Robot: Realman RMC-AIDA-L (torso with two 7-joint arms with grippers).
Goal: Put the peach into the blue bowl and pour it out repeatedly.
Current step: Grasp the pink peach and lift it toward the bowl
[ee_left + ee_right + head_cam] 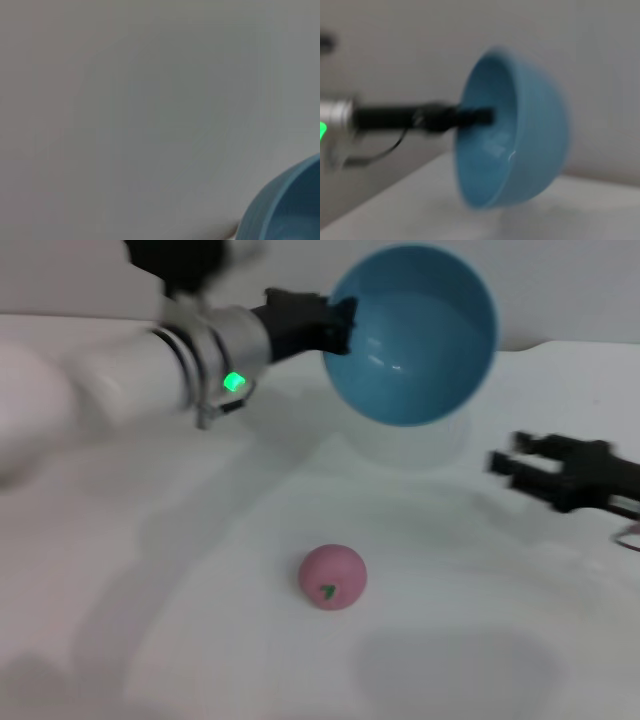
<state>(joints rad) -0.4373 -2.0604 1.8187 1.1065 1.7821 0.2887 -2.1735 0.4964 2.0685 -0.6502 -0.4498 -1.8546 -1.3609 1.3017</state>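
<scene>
The left hand (335, 325) holds the blue bowl (415, 335) up in the air, well above the white tabletop (200, 570). Its dark fingers are clamped on the bowl's rim, one of them reaching over the edge into the inside, which the right wrist view shows clearly: a black finger (477, 117) lies against the inner wall just past the rim. The bowl is tipped far over onto its side, so its mouth faces outward toward the front of the tabletop and slightly up. Its smooth inside is plain light blue with a small glint of light on it, and there is nothing in it. A faint shadow of the bowl lies on the tabletop beneath it.

The peach (332, 577) lies by itself on the tabletop, well apart from the bowl and nearer the front edge, with its small green leaf mark turned toward the front. Nothing touches it.

A green light (233, 382) glows on the left arm's wrist, just behind the hand. In the left wrist view only a curved slice of the bowl's outer wall and rim (290, 205) shows at one corner.

The right hand (545, 472) hovers low over the tabletop on the right side, away from both bowl and peach, its black fingers spread apart and gripping nothing.
</scene>
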